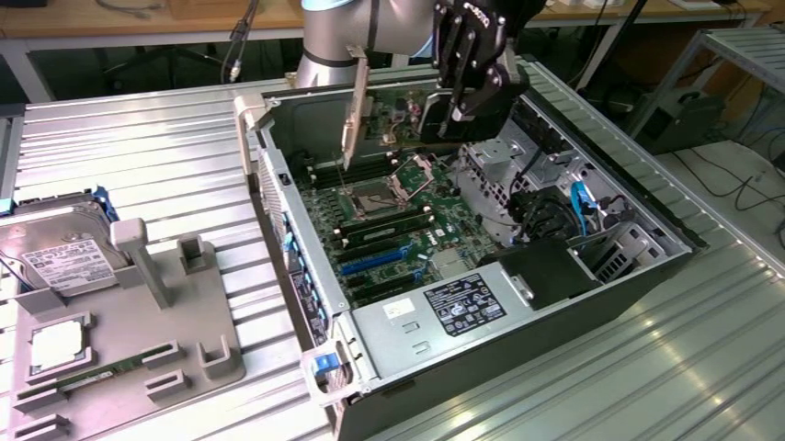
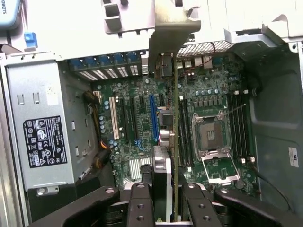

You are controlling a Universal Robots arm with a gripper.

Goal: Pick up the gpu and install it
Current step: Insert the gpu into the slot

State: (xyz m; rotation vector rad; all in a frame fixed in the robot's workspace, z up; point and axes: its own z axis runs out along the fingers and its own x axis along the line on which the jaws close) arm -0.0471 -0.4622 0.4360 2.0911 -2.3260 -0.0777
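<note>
My gripper (image 1: 464, 99) is shut on the gpu (image 1: 355, 106), holding it in the air over the far end of the open computer case (image 1: 638, 211). The card's silvery end bracket hangs down toward the exterior view's left. In the wrist view the gpu (image 2: 175, 109) is seen edge-on as a thin strip running away from my gripper (image 2: 169, 210), with its bracket (image 2: 168, 28) at the far end. It hovers above the motherboard (image 2: 137, 156), between the blue expansion slot (image 2: 153, 118) and the processor socket (image 2: 208, 135), apart from the board.
A grey holder tray (image 1: 135, 340) on the exterior view's left carries a silver hard drive (image 1: 62, 253) and a slim memory stick (image 1: 73, 378). Inside the case sit the power supply (image 1: 460, 308), memory slots (image 1: 381, 243) and drive cages with blue cables (image 1: 576, 207).
</note>
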